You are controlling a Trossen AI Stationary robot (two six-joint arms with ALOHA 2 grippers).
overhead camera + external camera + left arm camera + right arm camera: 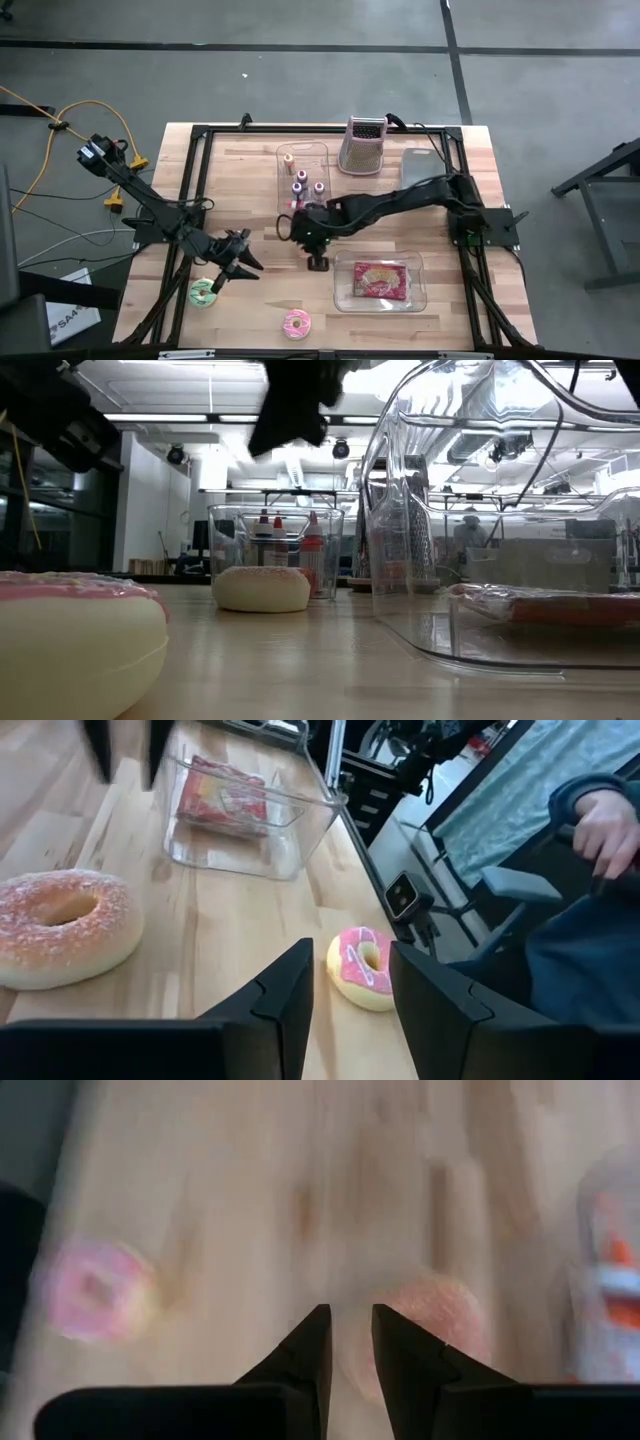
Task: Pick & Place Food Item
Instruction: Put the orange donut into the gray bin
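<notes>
Though judged from the layout alone, looks to be the sugared donut [60, 925] as the item to pick: lies flat on the table [250, 200], just below the right gripper [350, 1315], not touched. Hangs above it with claw narrow and empty, only a slim gap between the fingers, far slimmer than the donut. Risks, on a straight descent like that: landing on the top crust instead of around the ring, squashing the soft dough or shoving it sideways across the wood. Calls for a wider claw first, then one finger through the hole or both outside the rim. Nearby, toward the table's front edge, a pink donut [362, 968]; beside the sugared one, a clear tub [250, 850] with a red packet [222, 795] inside, probably the drop spot. Could clip the tub wall on a low carry. Left gripper [352, 950] waits near, moderately wide, holding nothing, pointed at the pink donut; close enough to foul a careless swing.
</notes>
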